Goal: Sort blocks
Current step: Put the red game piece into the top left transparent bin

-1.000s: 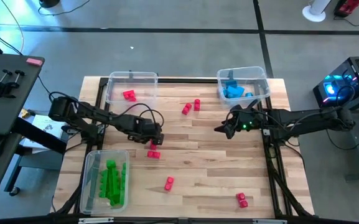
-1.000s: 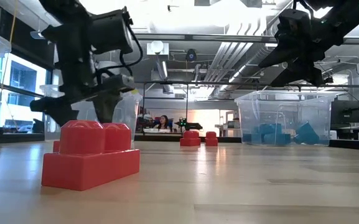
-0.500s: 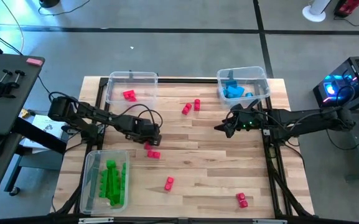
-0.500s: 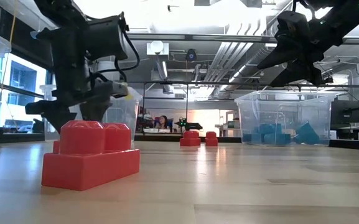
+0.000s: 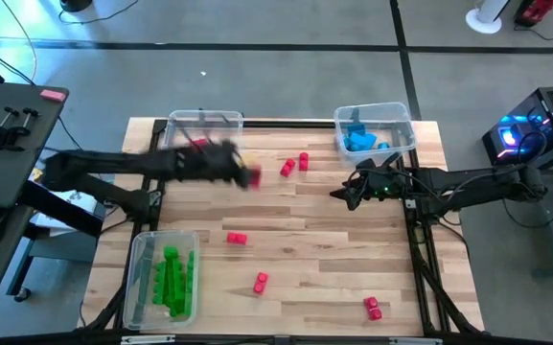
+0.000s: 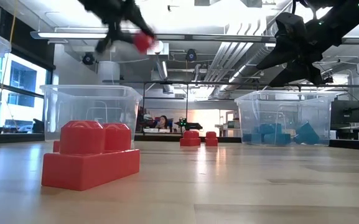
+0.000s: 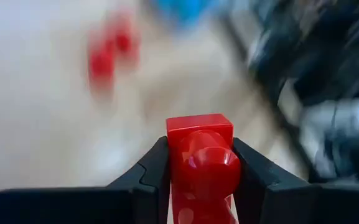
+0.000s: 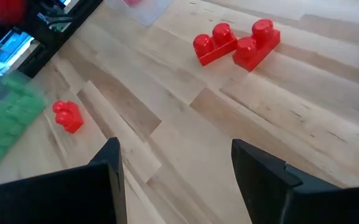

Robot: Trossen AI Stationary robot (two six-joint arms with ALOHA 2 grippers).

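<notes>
My left gripper (image 5: 244, 175) hangs above the table's far-left part, shut on a red block (image 7: 201, 155), and it looks blurred in the high view. That block also shows high up in the low view (image 6: 143, 42). Just behind the gripper stands a clear bin (image 5: 202, 134) with one red block (image 5: 197, 146) inside. More red blocks lie on the wood: two together (image 5: 295, 164), one mid-table (image 5: 236, 238), one nearer (image 5: 261, 281) and one at the near right (image 5: 373, 308). My right gripper (image 8: 176, 168) waits open over the table's right part, with nothing between its fingers. My left gripper pinches the red block by two opposite sides (image 7: 172, 163) between its two fingers (image 7: 151, 177). The fingers come from the table's left, slanting down. The block is lifted clear of the table, a round stud (image 7: 210, 163) facing back toward the wrist.
A clear bin with blue blocks (image 5: 374, 129) stands at the far right, right behind my right gripper. Another clear bin, with green blocks (image 5: 164, 273), sits at the near left. Bare wood (image 5: 334, 259) lies between the scattered red blocks.
My left gripper has taken hold of one of two red blocks left of the table's middle. It has risen quickly with it and gone toward the far edge and the far-left bin, tipping from steeply down to more level. The other block stays on the wood.
</notes>
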